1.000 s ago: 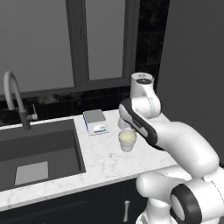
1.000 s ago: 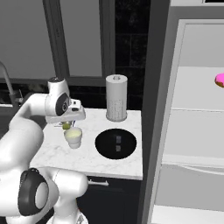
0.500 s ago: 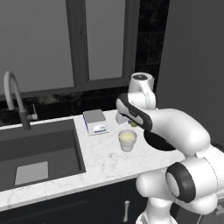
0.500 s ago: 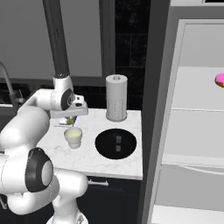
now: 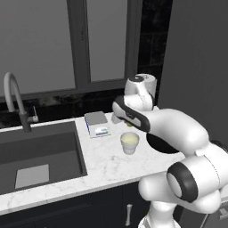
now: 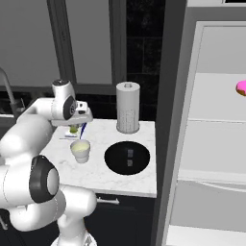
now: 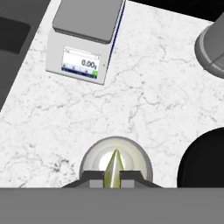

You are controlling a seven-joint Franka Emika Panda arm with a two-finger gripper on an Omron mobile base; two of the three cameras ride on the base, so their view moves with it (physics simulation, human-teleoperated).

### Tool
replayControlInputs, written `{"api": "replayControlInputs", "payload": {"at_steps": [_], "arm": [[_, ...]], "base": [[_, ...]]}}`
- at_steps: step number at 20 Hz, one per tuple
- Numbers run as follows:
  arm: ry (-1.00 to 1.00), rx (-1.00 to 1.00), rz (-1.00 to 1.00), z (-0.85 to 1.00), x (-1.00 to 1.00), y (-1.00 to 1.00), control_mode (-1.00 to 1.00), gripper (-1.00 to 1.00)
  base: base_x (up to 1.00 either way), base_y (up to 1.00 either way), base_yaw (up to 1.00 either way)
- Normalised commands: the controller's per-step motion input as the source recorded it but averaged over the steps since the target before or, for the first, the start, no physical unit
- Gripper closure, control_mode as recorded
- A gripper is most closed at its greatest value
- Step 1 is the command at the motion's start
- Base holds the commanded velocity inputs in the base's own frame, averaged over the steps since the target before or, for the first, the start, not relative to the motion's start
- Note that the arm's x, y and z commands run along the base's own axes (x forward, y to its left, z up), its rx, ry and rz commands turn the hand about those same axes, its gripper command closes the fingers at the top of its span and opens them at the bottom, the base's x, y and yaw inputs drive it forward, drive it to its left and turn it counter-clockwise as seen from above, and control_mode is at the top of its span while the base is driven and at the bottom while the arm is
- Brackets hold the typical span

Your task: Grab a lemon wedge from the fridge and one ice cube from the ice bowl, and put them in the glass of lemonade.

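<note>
**Wedge held over the cup**

Gripper nearly closed, jaws pinching one lemon wedge, thin edge up. Wedge hangs directly above the one glass of lemonade, not touching the liquid as far as can be told.

Relative to the glass: one digital scale behind it, one black ice bowl just beside it toward the fridge, two ice cubes in the bowl. One tall white perforated cylinder behind the bowl.

Surface: white marble counter; dark window behind. Left base view adds sink and faucet; right base view adds open fridge shelves with one pink doughnut.
</note>
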Motion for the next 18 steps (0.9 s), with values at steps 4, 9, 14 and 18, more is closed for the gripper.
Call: {"api": "replayControlInputs", "payload": {"at_steps": [4, 9, 14, 18], "arm": [[-0.01, 0.00, 0.00, -0.28, 0.17, 0.00, -1.00, 1.00], [-0.04, 0.00, 0.00, -0.13, 0.00, 0.00, -1.00, 1.00], [-0.10, 0.00, 0.00, -0.21, 0.00, 0.00, -1.00, 1.00], [-0.02, 0.01, 0.00, -0.05, 0.00, 0.00, -1.00, 1.00]], "base": [[0.00, 0.00, 0.00], [0.00, 0.00, 0.00], [0.00, 0.00, 0.00], [0.00, 0.00, 0.00]]}}
